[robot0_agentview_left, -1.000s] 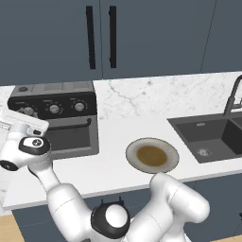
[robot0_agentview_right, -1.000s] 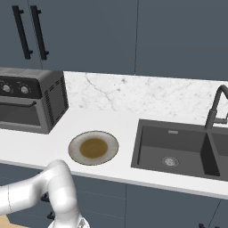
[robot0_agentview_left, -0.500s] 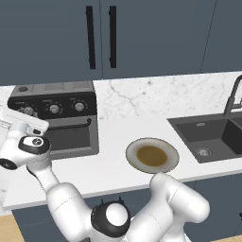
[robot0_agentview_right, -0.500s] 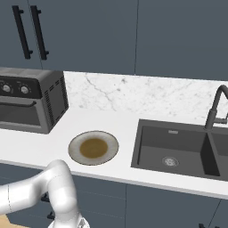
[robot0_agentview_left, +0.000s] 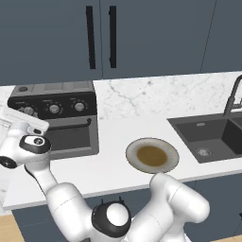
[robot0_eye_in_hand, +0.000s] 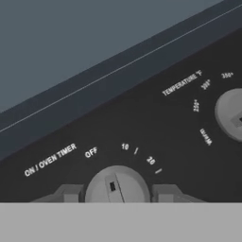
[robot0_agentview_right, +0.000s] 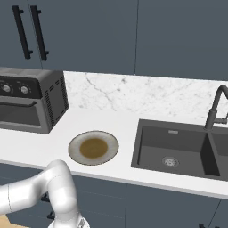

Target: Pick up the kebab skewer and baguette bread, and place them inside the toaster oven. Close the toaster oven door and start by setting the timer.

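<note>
Sitting at the far left of the white counter (robot0_agentview_left: 113,160), against the marble backsplash (robot0_agentview_right: 133,93): the toaster oven (robot0_agentview_left: 59,118), with the toaster oven door (robot0_agentview_left: 71,134) shut and its black bar handle across the top. Gripper (robot0_eye_in_hand: 117,193) pressed right up to the oven's black knob panel, fingertips (robot0_eye_in_hand: 71,193) clamped either side of the timer knob (robot0_eye_in_hand: 116,186), under the "ON / OVEN TIMER" lettering with OFF, 10 and 20 marks. Temperature knob (robot0_eye_in_hand: 231,113) off to the right on the same panel. Just right of the oven on the counter, a round plate (robot0_agentview_left: 152,155) with a brown middle. Further right, a dark sink (robot0_agentview_right: 178,149) with a black faucet (robot0_agentview_right: 216,107). Above the oven, dark blue cabinets (robot0_agentview_left: 142,33) with two black bar handles. Can't make out the kebab skewer or baguette bread.
</note>
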Controlling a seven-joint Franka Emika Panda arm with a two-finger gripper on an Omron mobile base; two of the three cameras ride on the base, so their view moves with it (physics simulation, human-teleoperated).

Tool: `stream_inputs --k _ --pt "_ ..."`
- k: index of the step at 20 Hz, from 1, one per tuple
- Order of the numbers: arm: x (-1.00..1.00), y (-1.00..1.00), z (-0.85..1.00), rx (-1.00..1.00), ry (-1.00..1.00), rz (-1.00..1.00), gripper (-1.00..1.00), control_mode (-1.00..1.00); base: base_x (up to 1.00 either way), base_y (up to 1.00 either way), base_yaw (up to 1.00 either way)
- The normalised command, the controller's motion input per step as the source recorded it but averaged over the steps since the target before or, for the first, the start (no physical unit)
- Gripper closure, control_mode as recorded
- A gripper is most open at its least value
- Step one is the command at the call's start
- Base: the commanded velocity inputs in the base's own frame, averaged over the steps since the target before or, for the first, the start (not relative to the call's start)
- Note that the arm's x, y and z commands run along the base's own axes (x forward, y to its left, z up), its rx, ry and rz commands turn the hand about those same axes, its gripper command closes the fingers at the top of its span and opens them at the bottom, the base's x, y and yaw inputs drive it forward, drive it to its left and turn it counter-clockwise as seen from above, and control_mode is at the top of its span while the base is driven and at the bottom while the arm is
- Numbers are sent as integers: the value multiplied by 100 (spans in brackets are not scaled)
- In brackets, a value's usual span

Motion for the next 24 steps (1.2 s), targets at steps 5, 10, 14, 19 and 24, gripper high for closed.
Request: stream_inputs --k 5,10,14,19,24 --pt "0 -19 9 34 -1 0 100 -100 0 0 0" --pt "0 -11 6 38 -4 0 100 -100 0 0 0" --pt "0 -9 0 40 -5 0 100 -100 0 0 0" --pt "0 -5 0 42 -6 0 100 -100 0 0 0" --pt "0 0 0 45 -7 -1 100 -100 0 0 0"
